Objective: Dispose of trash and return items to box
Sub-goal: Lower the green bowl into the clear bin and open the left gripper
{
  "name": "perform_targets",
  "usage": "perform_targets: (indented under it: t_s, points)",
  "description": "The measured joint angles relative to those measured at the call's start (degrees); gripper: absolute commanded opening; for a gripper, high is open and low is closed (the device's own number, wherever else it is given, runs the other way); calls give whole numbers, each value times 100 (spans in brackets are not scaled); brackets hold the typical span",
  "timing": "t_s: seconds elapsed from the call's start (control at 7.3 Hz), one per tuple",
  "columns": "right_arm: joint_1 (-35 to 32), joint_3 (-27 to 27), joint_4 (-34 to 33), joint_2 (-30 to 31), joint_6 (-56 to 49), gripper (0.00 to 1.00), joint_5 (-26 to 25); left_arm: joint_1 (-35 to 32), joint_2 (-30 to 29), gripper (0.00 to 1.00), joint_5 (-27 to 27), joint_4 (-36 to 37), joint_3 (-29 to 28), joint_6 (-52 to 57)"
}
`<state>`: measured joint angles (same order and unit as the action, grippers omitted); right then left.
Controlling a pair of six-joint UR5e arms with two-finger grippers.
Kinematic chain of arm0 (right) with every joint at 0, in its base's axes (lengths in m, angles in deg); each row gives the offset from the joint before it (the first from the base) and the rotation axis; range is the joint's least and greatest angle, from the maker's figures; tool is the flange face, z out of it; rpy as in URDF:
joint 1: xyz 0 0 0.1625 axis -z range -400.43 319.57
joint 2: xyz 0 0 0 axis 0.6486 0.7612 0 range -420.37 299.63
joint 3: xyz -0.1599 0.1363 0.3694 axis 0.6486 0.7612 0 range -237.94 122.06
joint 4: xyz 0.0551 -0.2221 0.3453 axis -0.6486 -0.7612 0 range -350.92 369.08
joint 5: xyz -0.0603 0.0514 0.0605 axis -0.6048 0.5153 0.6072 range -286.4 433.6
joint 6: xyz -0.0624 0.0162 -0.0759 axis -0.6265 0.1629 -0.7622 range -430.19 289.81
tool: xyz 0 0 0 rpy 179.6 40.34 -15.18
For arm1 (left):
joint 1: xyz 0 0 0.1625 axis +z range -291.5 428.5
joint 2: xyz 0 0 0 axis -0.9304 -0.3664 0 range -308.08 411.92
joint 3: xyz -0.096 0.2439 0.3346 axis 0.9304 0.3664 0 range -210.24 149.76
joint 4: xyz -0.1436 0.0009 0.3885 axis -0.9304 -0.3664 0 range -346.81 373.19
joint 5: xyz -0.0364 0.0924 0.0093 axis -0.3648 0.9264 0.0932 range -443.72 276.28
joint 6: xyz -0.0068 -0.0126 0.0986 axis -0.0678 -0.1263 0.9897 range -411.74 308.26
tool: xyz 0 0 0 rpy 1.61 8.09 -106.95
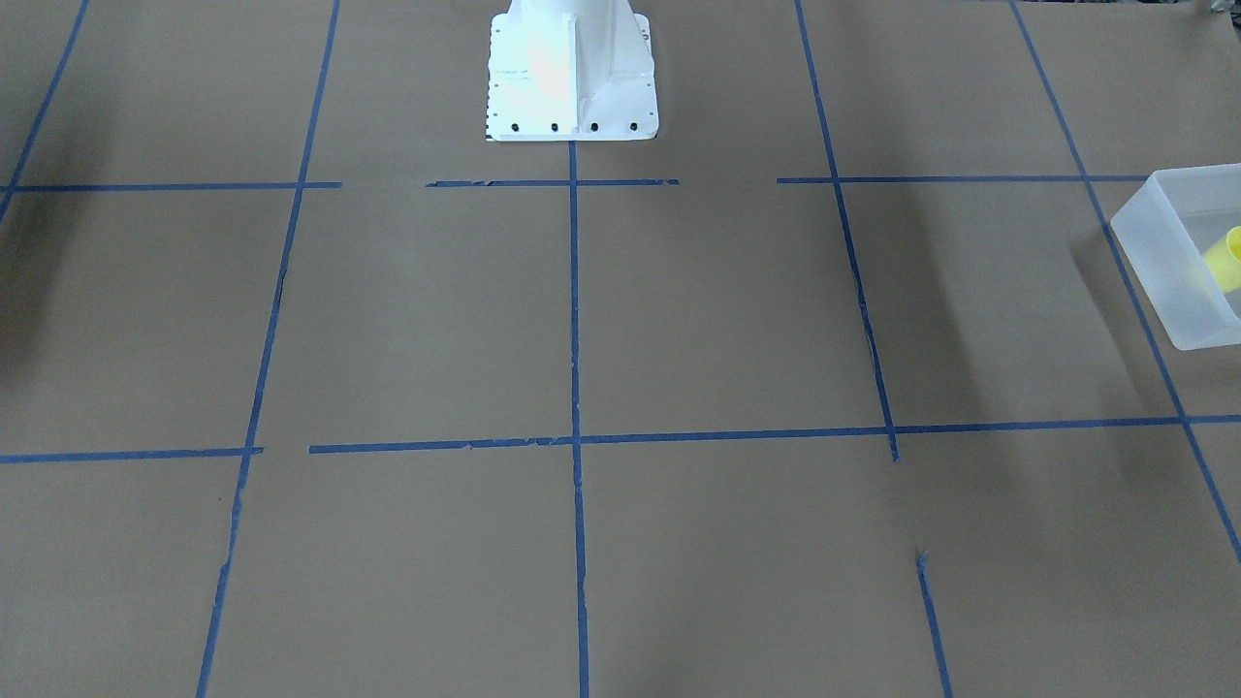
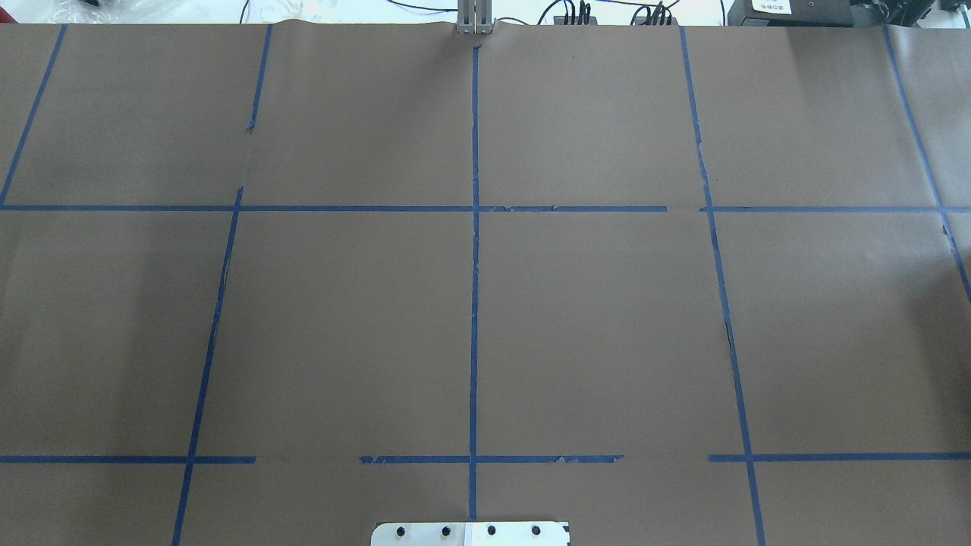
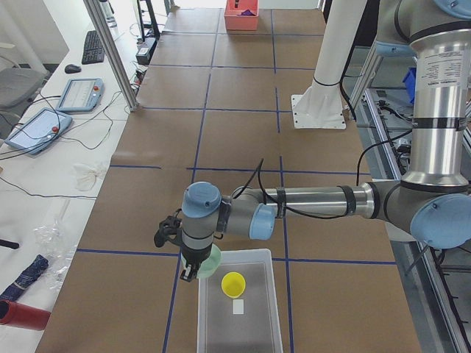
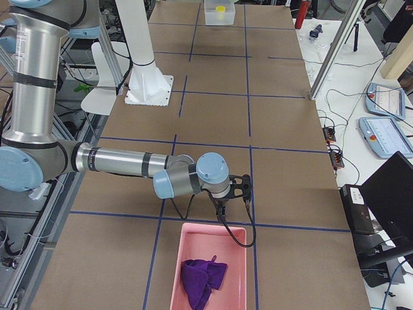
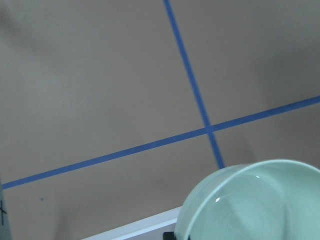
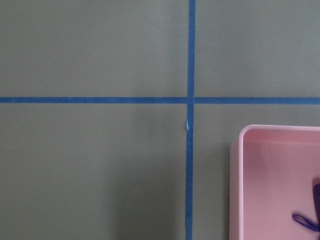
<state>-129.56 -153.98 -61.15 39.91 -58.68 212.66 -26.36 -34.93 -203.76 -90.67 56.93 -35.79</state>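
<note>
Mint-green bowl (image 3: pixel 210 263) is held up over a corner of the box (image 3: pixel 250 323), overlapping the box rim in the exterior left view. The left wrist view shows the bowl (image 5: pixel 255 205) large and close, open side up, with the white box rim (image 5: pixel 140 227) just beneath it. The bowl hangs above the rim.

The left pincer (image 3: pixel 190 273) points down at the bowl's outer edge. Its fingers are nearly closed, gripping the bowl.

The yellow cup (image 3: pixel 234 284) stands upright inside the box, near the bowl's end, and a small white tag (image 3: pixel 238 307) lies on the box floor just beside it. In the front-facing view the box (image 1: pixel 1163 281) is cut off at the right edge, with the cup (image 1: pixel 1229 257) partly visible inside.

The right pincer (image 4: pixel 221 210) points down over the tabletop (image 2: pixel 341 326), near the rim of a pink bin (image 4: pixel 193 226) but outside it. How far it is open cannot be told. A purple cloth (image 4: pixel 201 274) lies bunched in the pink bin. The right wrist view shows the bin corner (image 6: pixel 235 150) and a scrap of the cloth (image 6: pixel 305 222).

Blue tape (image 2: pixel 474 303) lines grid the brown tabletop.
</note>
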Motion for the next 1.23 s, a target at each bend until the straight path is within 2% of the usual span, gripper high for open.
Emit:
perform_targets:
  t_s: [0.41, 0.55, 0.68, 1.23]
  points:
    - [0, 6, 2, 0, 0, 100, 14, -241, 450, 0, 427, -1059, -610, 325]
    - [0, 5, 6, 0, 0, 100, 14, -245, 531, 47, 470, -1271, -757, 329]
    - [0, 2, 6, 0, 0, 100, 10, -246, 567, 99, 484, -1375, -850, 332]
    - [0, -10, 8, 0, 2, 100, 10, -251, 723, 100, 475, -1720, -843, 297]
